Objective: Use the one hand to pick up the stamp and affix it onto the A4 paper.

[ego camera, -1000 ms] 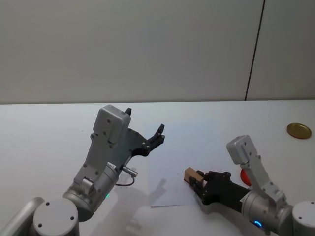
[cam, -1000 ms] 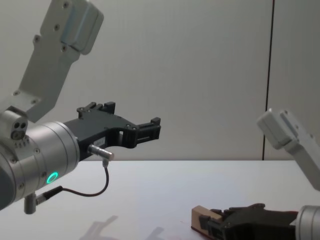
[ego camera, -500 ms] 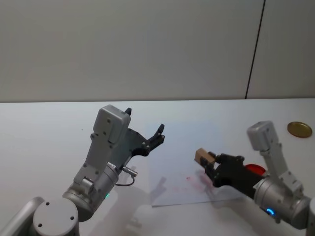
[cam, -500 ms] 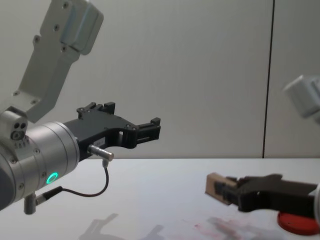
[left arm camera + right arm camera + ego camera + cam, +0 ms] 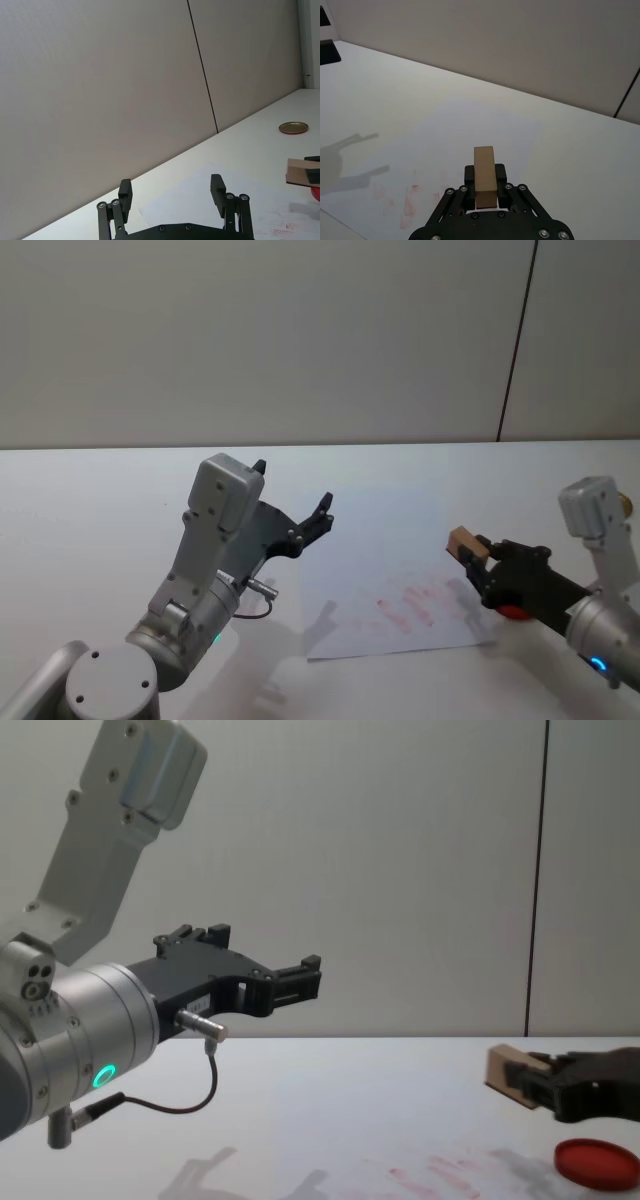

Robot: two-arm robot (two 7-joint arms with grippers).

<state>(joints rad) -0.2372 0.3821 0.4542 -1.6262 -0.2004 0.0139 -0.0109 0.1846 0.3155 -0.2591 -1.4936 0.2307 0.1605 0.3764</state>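
My right hand (image 5: 478,562) clenched the stamp (image 5: 462,540) above the A4 paper's (image 5: 395,590) right edge; my left hand (image 5: 292,502) hung released above the table (image 5: 90,510).

The white A4 paper with red stamp prints (image 5: 395,575) lies flat on the white table (image 5: 90,520) in the middle. The flat round red ink pad (image 5: 597,1163) is just beside its right edge. The round brass-coloured lid (image 5: 293,128) sits far behind, on the right.

The black right gripper (image 5: 478,562) is above the paper's right edge and clamps the small pale wooden stamp block (image 5: 463,541). The black left gripper (image 5: 290,502) hangs spread above the table, left of the paper.
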